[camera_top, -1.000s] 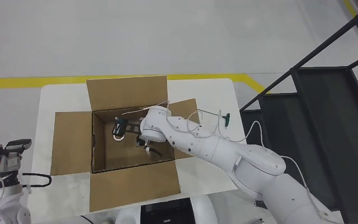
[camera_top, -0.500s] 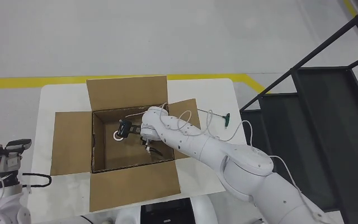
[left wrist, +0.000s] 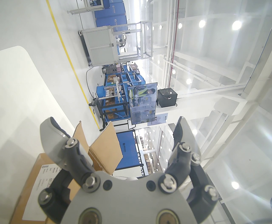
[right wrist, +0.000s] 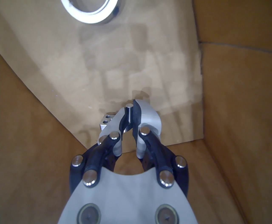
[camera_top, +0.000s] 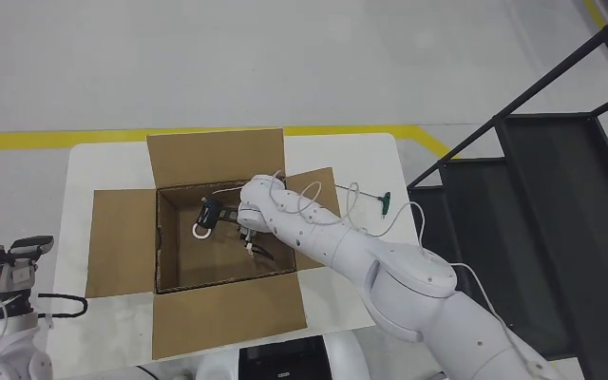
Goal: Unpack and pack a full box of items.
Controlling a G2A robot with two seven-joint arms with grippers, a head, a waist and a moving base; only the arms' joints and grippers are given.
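i am reaching my right arm down into the open cardboard box, which is sitting left of centre in the top view on the white table with all four flaps folded outward. my right gripper is pressing its fingers together on a small metal part, a short pin joined to a little block with two holes. it is holding the part low inside the box, near a corner where two walls are meeting; i cannot tell whether the part is touching the cardboard floor. a metal ring is lying flat on the box floor, apart from the pinched part; in the top view it is showing in the left half of the box's inside. a green-handled tool is lying on the table to the right of the box, near the table's right edge. my left gripper is pointing up and away from the table with its fingers spread wide, beside an outer flap of the box.
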